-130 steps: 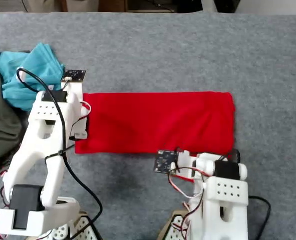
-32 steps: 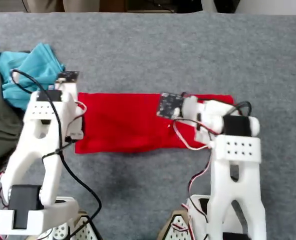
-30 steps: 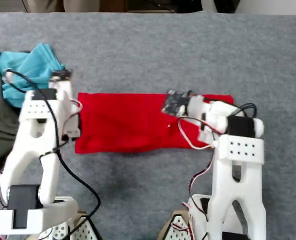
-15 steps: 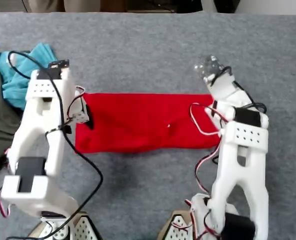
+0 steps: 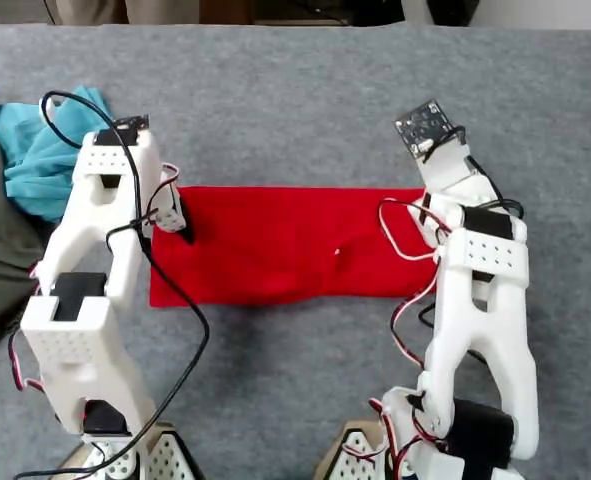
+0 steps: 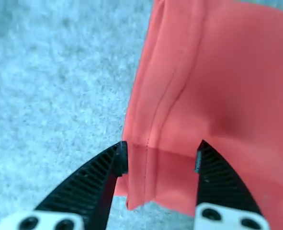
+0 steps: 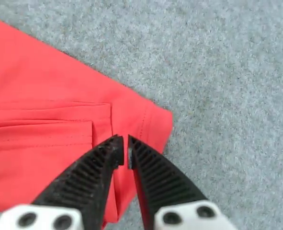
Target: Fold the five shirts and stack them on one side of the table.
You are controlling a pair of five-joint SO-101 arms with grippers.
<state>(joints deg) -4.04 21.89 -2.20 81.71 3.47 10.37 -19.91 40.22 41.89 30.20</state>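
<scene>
Both our arms have swung to the ends of the red shirt (image 5: 285,245), mid-table: left gripper (image 6: 160,153) spread astride its nine o'clock hem, right gripper (image 7: 123,146) closed at three. It's half-folded; other shirts (image 5: 35,165) wait heaped at ten.

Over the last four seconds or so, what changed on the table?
The right claw swung from the near edge of the red shirt across it to its far right corner, and is now nearly shut. The left claw shifted slightly at the shirt's left end and sits open astride the hem corner. The shirt's right part shifted slightly, and the teal shirt pile is unmoved.
</scene>
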